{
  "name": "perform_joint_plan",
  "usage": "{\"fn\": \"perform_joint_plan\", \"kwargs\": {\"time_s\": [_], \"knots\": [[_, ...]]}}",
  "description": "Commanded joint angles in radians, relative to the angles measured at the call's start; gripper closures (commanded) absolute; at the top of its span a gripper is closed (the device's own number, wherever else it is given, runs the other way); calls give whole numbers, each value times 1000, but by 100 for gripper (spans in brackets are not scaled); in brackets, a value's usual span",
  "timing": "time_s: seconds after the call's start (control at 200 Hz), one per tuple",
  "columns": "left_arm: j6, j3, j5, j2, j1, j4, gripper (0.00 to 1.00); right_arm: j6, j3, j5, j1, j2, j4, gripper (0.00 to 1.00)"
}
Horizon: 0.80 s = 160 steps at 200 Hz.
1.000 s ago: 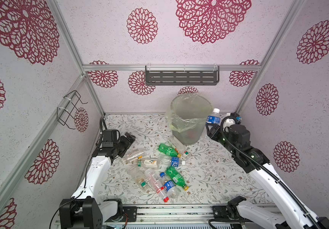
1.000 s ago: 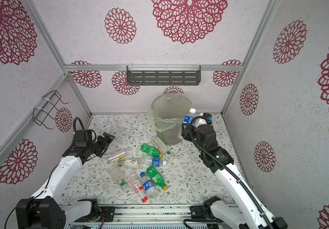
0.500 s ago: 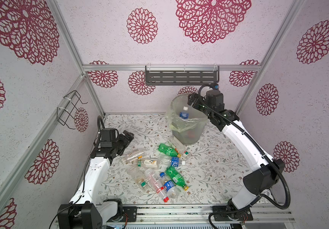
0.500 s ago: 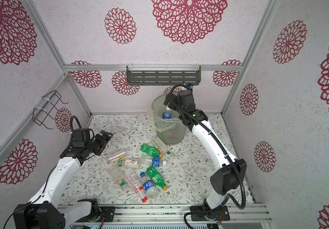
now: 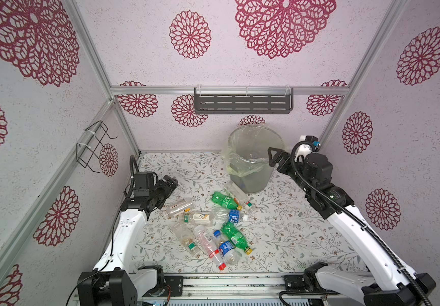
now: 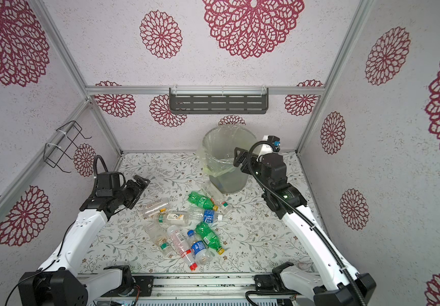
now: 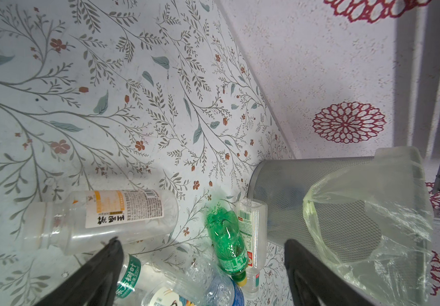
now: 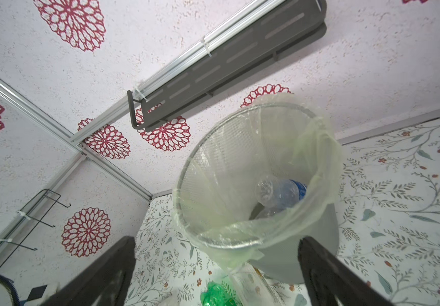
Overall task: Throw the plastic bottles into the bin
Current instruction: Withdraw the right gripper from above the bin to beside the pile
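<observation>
The grey mesh bin point(image 5: 253, 181) point(image 6: 227, 182) with its yellowish bag stands at the back of the floor. In the right wrist view a clear bottle with a blue label point(image 8: 282, 192) lies inside the bin point(image 8: 319, 238). Several plastic bottles point(image 5: 208, 225) point(image 6: 184, 225) lie in a heap in front, two of them green point(image 5: 224, 200) point(image 5: 234, 235). My right gripper point(image 5: 277, 159) point(image 8: 216, 241) hangs open and empty beside the bin's right rim. My left gripper point(image 5: 170, 182) point(image 7: 200, 243) is open and empty, just left of the heap, near a clear bottle point(image 7: 102, 217).
A dark slotted shelf point(image 5: 242, 103) hangs on the back wall above the bin. A black wire rack point(image 5: 94, 148) sticks out from the left wall. One clear bottle point(image 7: 250, 233) leans against the bin's base point(image 7: 280, 190), next to a green bottle point(image 7: 227, 243).
The right gripper carried a blue-labelled bottle over the bin, opened and let it drop in, then drew back to the bin's right side. The left arm has barely shifted.
</observation>
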Motion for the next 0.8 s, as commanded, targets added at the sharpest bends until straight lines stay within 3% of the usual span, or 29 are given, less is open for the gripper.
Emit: {"fn": "perform_joint_plan", "kwargs": {"time_s": [0.0,0.245,0.796], "knots": [[6,20,-11,7,11,-2,3,-14,-81,23,-4,-71,17,1],[9,20,-39,4,10,-35,3,11,-209,45,-5,-161,-20,1],[16,16,-45,20,10,-54,3,113,-353,-2,-5,-164,-49,1]]}}
